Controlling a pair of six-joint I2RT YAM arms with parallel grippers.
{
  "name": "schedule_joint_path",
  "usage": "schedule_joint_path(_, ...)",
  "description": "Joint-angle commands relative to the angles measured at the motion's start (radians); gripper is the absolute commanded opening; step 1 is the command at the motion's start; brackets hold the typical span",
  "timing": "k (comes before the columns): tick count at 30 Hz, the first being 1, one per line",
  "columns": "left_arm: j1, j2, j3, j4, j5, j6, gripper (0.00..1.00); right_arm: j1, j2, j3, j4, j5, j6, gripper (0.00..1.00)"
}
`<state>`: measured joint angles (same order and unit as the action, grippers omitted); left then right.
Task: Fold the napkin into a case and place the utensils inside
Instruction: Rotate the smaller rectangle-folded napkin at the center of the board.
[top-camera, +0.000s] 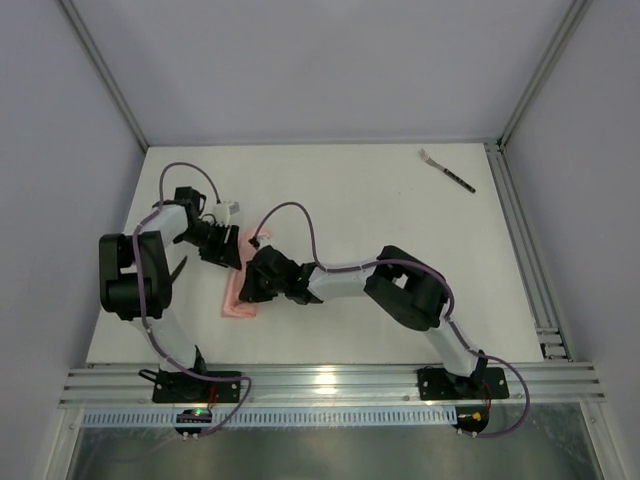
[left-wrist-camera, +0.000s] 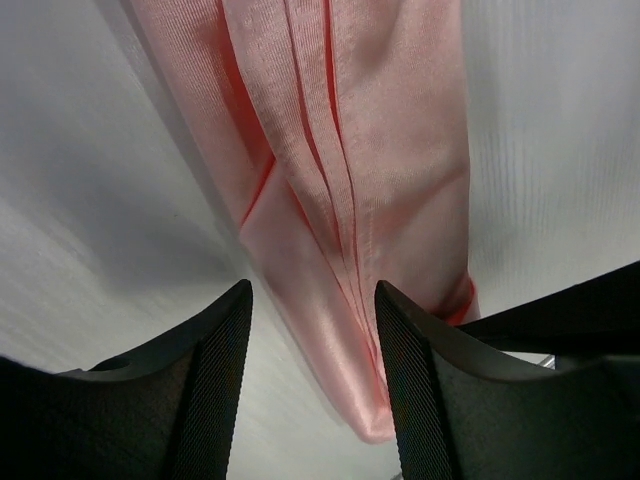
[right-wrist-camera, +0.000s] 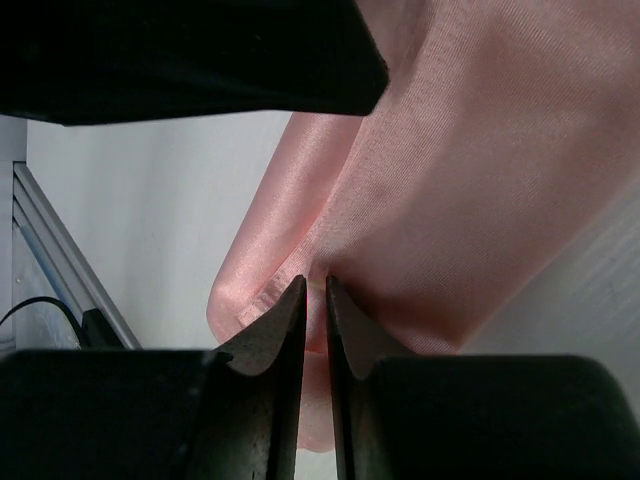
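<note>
The salmon-pink napkin lies at the table's left as a narrow folded oblong packet. My left gripper is at its left side, near the middle. In the left wrist view this gripper is open, with the cloth's layered edge lying between the fingers and close to the right one. My right gripper is at the packet's right side. In the right wrist view it is shut on a fold of the napkin. The fork lies alone at the far right of the table.
An aluminium rail runs along the table's right edge and another along the front. Grey enclosure walls stand around. The two grippers are very close; the left one shows as a dark shape in the right wrist view.
</note>
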<state>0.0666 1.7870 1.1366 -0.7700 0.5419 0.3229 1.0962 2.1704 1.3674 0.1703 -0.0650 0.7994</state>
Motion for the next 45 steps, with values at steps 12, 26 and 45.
schedule_joint_path(12, -0.108, 0.106, -0.001, 0.032, -0.039, 0.019, 0.22, 0.034, 0.052, 0.05, 0.063, 0.059, 0.086, 0.17)
schedule_joint_path(26, -0.195, 0.106, 0.005, -0.054, 0.053, 0.153, 0.0, 0.011, -0.069, -0.056, 0.167, -0.01, -0.027, 0.32)
schedule_joint_path(45, -0.312, 0.103, -0.009, -0.051, 0.013, 0.243, 0.0, -0.143, -0.492, -0.378, -0.04, -0.111, -0.48, 0.42)
